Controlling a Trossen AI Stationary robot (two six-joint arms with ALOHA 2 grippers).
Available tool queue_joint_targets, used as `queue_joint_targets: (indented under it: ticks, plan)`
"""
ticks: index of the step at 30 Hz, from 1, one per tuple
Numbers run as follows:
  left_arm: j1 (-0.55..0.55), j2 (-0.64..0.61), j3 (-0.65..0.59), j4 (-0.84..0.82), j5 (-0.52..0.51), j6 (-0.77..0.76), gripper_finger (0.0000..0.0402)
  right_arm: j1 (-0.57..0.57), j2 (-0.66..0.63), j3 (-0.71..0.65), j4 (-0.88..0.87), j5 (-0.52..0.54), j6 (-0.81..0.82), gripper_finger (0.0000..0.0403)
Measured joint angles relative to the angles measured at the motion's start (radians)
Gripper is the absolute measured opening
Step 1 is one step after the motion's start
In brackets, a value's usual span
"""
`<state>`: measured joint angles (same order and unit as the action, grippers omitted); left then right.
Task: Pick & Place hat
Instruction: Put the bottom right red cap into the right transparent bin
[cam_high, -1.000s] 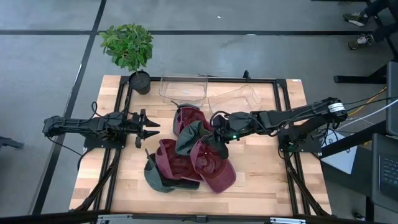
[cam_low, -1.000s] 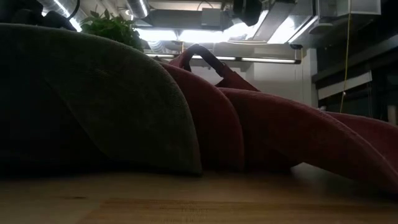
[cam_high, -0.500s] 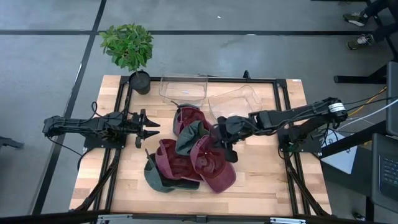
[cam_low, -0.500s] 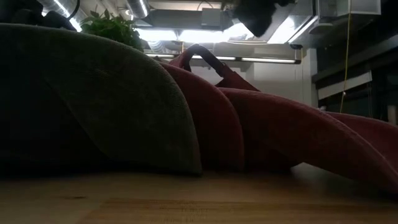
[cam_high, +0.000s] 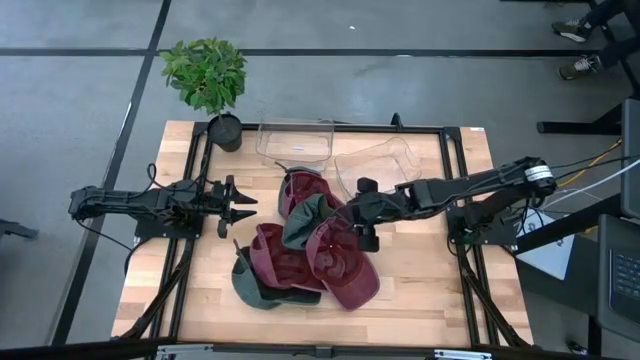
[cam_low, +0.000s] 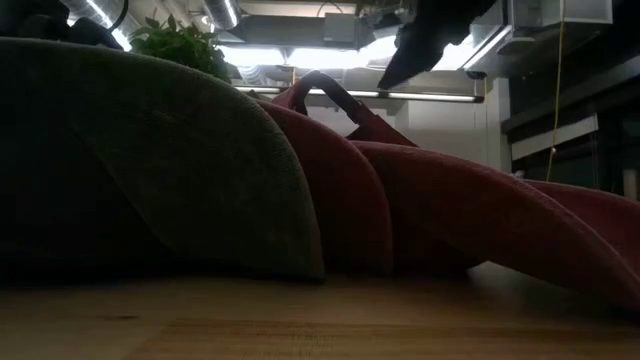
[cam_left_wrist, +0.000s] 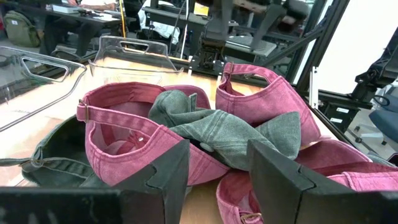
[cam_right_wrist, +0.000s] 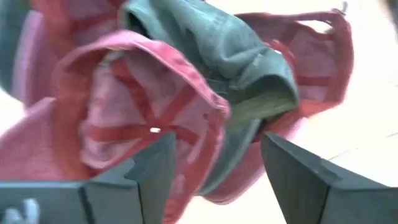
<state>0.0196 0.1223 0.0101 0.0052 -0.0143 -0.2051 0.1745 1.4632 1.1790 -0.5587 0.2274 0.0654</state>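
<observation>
Left dark two-finger gripper: arm laid level, fingers parted, nothing held. Right dark two-finger gripper: arm extended toward the left one, fingers spread wide, empty.

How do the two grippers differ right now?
The right gripper hovers at the hat pile's edge beside the green hat; the left gripper waits apart from the pile. The right's jaws gape wider than the left's. Both are open and empty.
</observation>
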Motion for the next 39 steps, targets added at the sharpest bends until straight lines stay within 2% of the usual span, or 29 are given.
queue_joint_targets:
  ticks: [7, 15, 20, 27, 28, 33, 39]
  plan:
    - [0.0, 0.0, 0.0, 0.0, 0.0, 0.0, 0.0157, 0.0, 0.079, 0.0, 0.008, 0.012, -0.025, 0.0253]
    - [0.0, 0.0, 0.0, 0.0, 0.0, 0.0, 0.0157, 0.0, 0.162, 0.0, 0.018, -0.011, -0.025, 0.0234]
    - [0.0, 0.0, 0.0, 0.0, 0.0, 0.0, 0.0157, 0.0, 0.181, 0.0, 0.018, -0.011, -0.023, 0.0179]
    - [0.0, 0.0, 0.0, 0.0, 0.0, 0.0, 0.0157, 0.0, 0.168, 0.0, 0.01, -0.01, 0.001, 0.0026]
    - [0.0, 0.0, 0.0, 0.0, 0.0, 0.0, 0.0157, 0.0, 0.166, 0.0, 0.002, -0.01, 0.009, 0.0017]
    - [0.0, 0.0, 0.0, 0.0, 0.0, 0.0, 0.0157, 0.0, 0.14, -0.001, -0.027, 0.052, 0.054, 0.0027]
    - [0.0, 0.0, 0.0, 0.0, 0.0, 0.0, 0.0157, 0.0, 0.048, -0.001, -0.021, 0.163, 0.031, 0.0013]
